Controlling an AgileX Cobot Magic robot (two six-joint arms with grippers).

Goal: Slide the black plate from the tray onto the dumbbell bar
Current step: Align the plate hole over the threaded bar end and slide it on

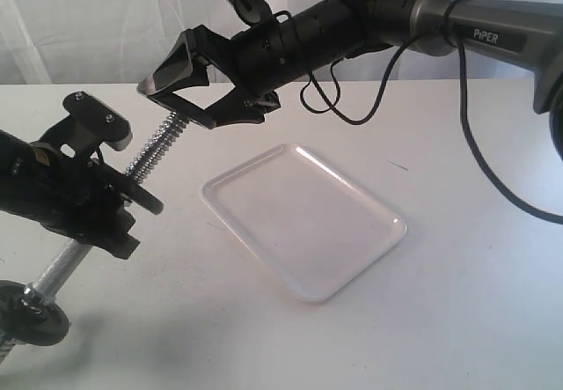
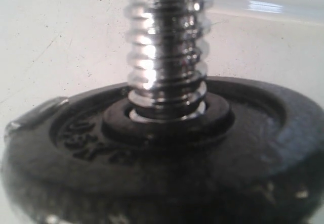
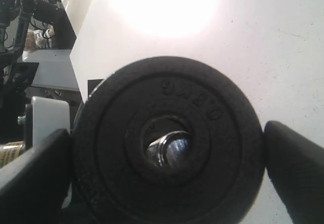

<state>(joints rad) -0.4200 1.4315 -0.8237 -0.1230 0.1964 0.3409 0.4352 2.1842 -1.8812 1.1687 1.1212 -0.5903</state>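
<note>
Black plate [image 1: 146,198] sits threaded on the dumbbell bar [image 1: 157,152], clear of the white tray [image 1: 303,223].
Left pincer [image 1: 97,205] grips the tilted bar above the surface [image 1: 457,302]; right pincer [image 1: 189,91], jaws spread wide and holding a black plate, frames the bar's threaded tip.

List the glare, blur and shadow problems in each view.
Exterior view: sharp, glare streaks on the glossy white rectangular tray, soft shadows under the arms. Left wrist view: the threaded chrome steel bar is overexposed and soft, and the round matte black weight disc blurs at its near rim. Right wrist view: a blown-out white patch on the table above the disc.
</note>
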